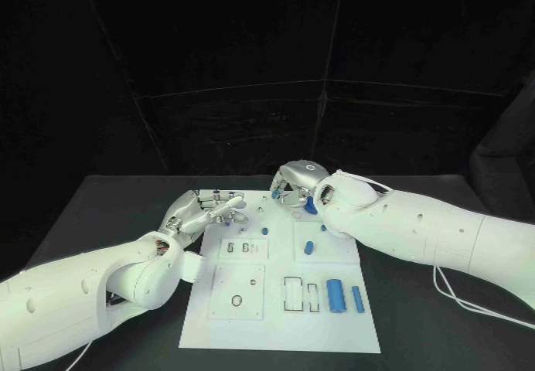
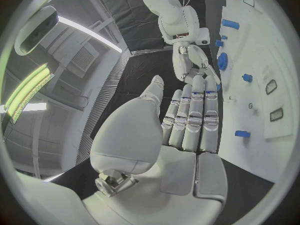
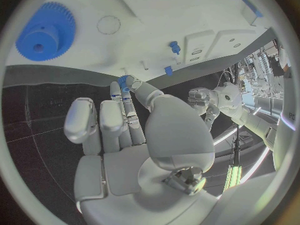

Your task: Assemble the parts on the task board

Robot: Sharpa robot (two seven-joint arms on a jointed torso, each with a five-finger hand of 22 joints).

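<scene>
The step in hand looks like placing the small blue part held in the right hand; the large blue gear [image 3: 45, 32] lies flat on the task board [image 1: 279, 325] near its far edge, just beside the right hand [image 1: 292, 184]. To do it well, the right hand should bring the small part over its place and lower it on. It should keep the part straight, so that it meets its place squarely and does not jam on a tilt. The thumb of the right hand bends towards the fingertips [image 3: 123, 85], and a speck of blue sits there. That is a small part pinched between thumb and fingertips. The left hand [image 1: 212, 210] hovers over the board's far left corner with its fingers straight and holding nothing; it should stay off the board or press its edge to steady it. The gear is a thick blue disc with fine teeth all round and a small bore. Two small blue pegs [image 1: 267, 229] [image 1: 309, 247] lie near the middle of the board. A fat blue cylinder [image 1: 335, 295] and a slimmer one [image 1: 358, 298] lie side by side towards the near right corner, well apart from both hands. The board lies in the middle of the black bench [image 1: 100, 201].
</scene>
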